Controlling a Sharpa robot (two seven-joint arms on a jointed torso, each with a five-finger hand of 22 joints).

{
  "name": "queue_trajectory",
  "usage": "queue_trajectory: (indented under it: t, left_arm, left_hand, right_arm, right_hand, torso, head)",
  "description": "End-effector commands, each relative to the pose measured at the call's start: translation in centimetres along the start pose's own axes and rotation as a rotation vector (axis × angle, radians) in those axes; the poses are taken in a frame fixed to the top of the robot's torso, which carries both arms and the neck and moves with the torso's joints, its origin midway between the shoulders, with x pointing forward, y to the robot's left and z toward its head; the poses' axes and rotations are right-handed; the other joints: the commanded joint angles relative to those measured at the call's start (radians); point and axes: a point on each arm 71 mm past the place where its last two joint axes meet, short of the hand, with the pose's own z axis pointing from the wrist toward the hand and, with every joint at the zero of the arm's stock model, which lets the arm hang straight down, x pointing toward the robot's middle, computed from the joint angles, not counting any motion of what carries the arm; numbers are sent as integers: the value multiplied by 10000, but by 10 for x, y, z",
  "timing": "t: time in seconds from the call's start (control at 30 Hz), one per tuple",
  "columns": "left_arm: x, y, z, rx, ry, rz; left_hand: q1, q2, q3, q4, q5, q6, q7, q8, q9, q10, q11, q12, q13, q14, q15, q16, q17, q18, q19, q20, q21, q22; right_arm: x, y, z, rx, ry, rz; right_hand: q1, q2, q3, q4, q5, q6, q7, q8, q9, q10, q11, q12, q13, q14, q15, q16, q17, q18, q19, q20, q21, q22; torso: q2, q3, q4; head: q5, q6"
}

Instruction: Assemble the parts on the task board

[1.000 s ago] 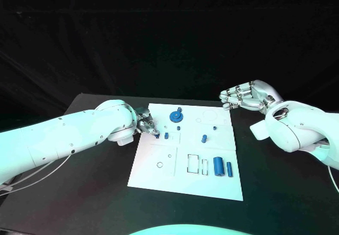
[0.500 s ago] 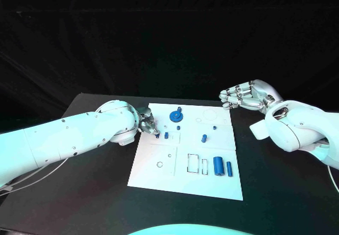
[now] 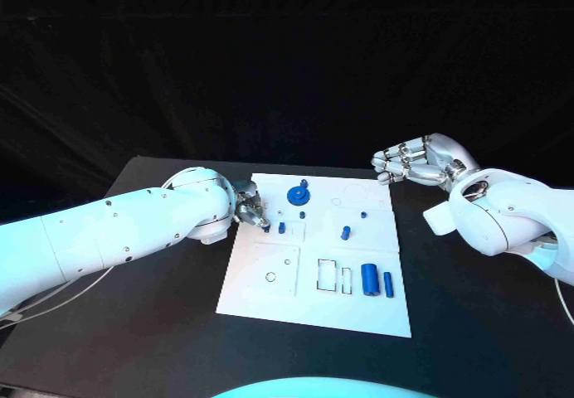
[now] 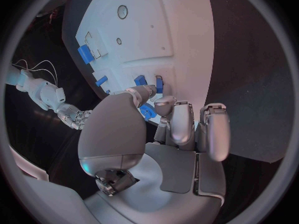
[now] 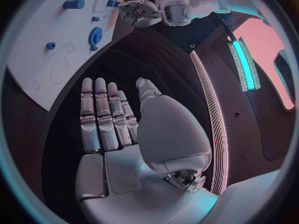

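1. On the white task board (image 3: pixel 313 290), near its far edge, a blue gear (image 3: pixel 297 196) sat seated with a small peg (image 3: pixel 305 183) just beyond it; several short blue pegs (image 3: pixel 346 234) stood upright around the board's middle.
2. Toward the near right corner, two blue cylinders (image 3: pixel 371 279) lay loose on the board beside an empty rectangular recess (image 3: pixel 327 276), and a round outline near the far right corner looked unfilled. By my reading the assembly was partly done, with these pieces left to place.
3. At the board's left edge, the left hand (image 3: pixel 248 207) had its fingers (image 4: pixel 176 119) drawn together over a small blue part (image 4: pixel 158 83), the tips touching or pinching it; I could not tell whether it was truly gripped.
4. Off the board's far right corner, the right hand (image 3: pixel 415 162) hovered above the table (image 3: pixel 466 332), fingers (image 5: pixel 102 115) extended side by side, holding nothing.
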Motion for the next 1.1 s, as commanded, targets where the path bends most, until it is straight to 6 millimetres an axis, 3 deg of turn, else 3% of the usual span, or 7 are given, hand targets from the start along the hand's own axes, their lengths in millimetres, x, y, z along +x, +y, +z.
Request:
queue_trajectory:
  t: [0.03,0.73,1.1]
  left_arm:
    - [4,0,1,-91,367,362]
    - [5,-1,0,-128,422,261]
    - [5,-2,4,-161,520,-18]
  left_hand:
    - [-30,-30,1702,-1744,54,215,-128,72,22,45,-27,-83,-49,287,-81,-29,13,-126,507,-57,41,1573]
    - [-88,-87,1694,-1768,53,276,-155,107,62,99,-50,-97,-55,288,-97,-29,13,-126,507,-65,40,1572]
    - [-587,-158,1250,-1487,17,432,-347,205,409,314,-189,-158,-78,301,-187,-30,16,-130,517,-120,43,1591]
  right_arm:
    - [1,0,0,-74,139,4]
    - [2,-1,0,-46,172,7]
    - [1,-1,0,-44,166,6]
  right_hand:
    - [-78,32,54,11,24,-42,-10,9,16,-28,-15,42,-17,-69,-15,-12,-11,72,-48,10,-3,-16]
    - [-108,44,59,21,70,-42,-11,11,17,-29,-16,45,-18,-66,-15,-10,-20,72,-48,10,4,-34]
    - [-113,45,59,23,75,-43,-11,10,17,-30,-16,45,-18,-66,-15,-11,-22,72,-49,10,4,-37]
  torso:
    - [0,-1,-4]
    - [-4,10,-8]
    - [-5,12,-17]
  head:
    - [6,-27]
    - [-7,-49]
    - [-15,-78]
